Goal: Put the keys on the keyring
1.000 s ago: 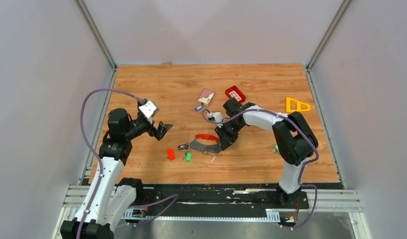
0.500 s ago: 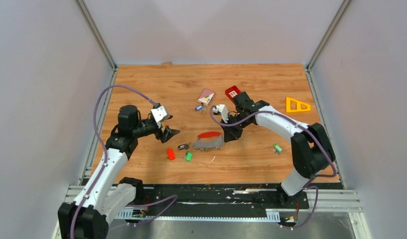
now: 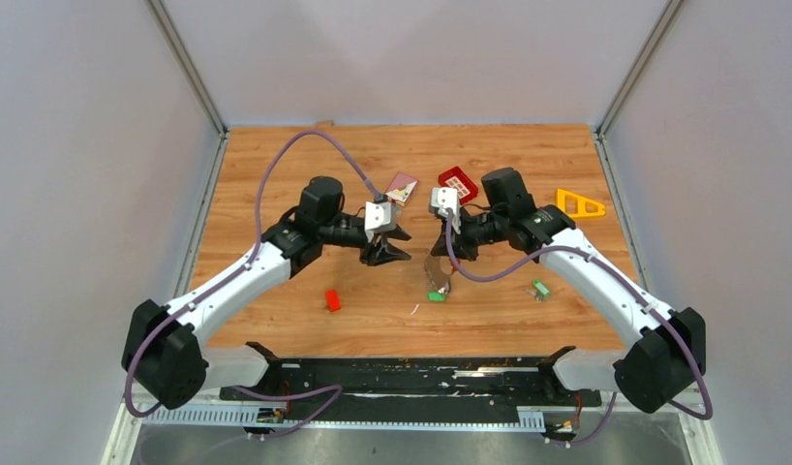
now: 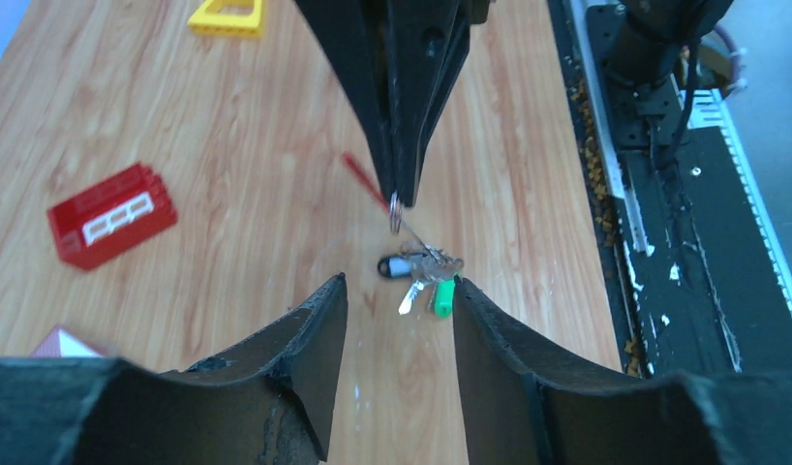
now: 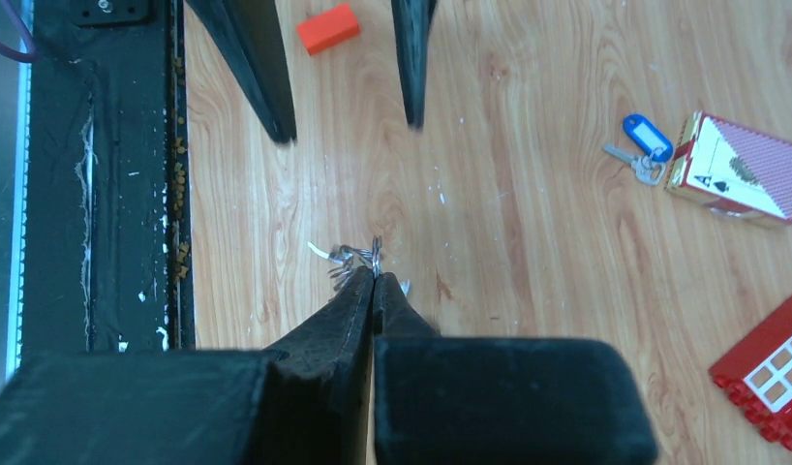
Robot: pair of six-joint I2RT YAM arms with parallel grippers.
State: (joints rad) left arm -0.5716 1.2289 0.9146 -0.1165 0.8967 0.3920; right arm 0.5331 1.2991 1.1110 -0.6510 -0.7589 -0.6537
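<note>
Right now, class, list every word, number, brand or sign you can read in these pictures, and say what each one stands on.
No word, number or brand reads with certainty.
Card box: a dark spade sign with a tiny mark beside it, perhaps "A"; too small to be sure.
Blue key tag: pale label window, nothing legible on it.

The top camera looks down on the whole worktop (image 3: 305,165) from its near edge; both close wrist cameras face each other across the keyring (image 4: 395,208).
</note>
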